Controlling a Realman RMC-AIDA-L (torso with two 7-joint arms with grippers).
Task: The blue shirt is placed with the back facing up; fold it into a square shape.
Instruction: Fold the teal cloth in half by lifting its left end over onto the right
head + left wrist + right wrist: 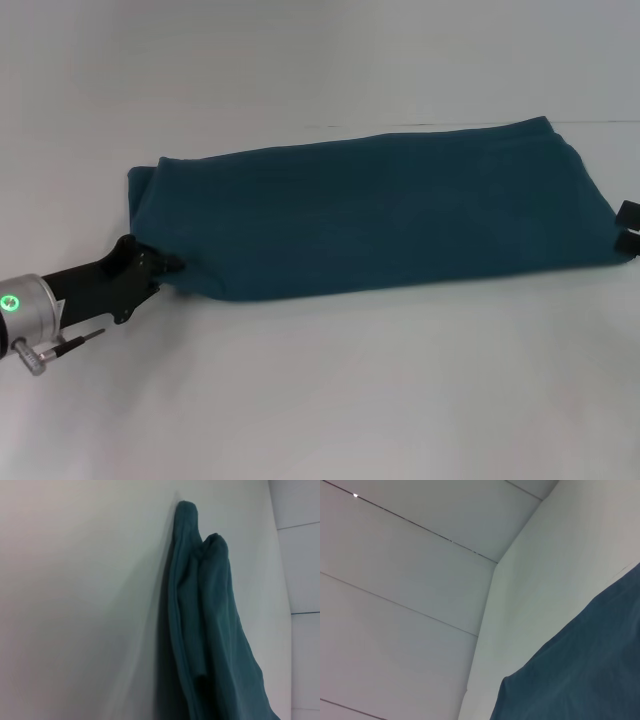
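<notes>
Our left gripper is low at the table, at the near-left corner of the shirt. Its tips disappear into the cloth edge, so we judge it pinched shut on that corner, though the fingers themselves are hidden. From our left wrist, we see the shirt edge-on as two stacked folds, which tells us the fabric is already doubled over itself.

The shirt lies across the middle of the table as a long band, running from the left corner up toward the far right. It is narrow and long, not yet square, so we reckon the lengthwise folds are done and a crosswise fold remains. Holding the end corners makes sense for that: both layers can be carried together.

At the right edge of the head view, our right gripper shows only as a dark sliver by the shirt's right end. We cannot tell how it stands. Our right wrist sees only the shirt close below, with pale table and wall beyond.
</notes>
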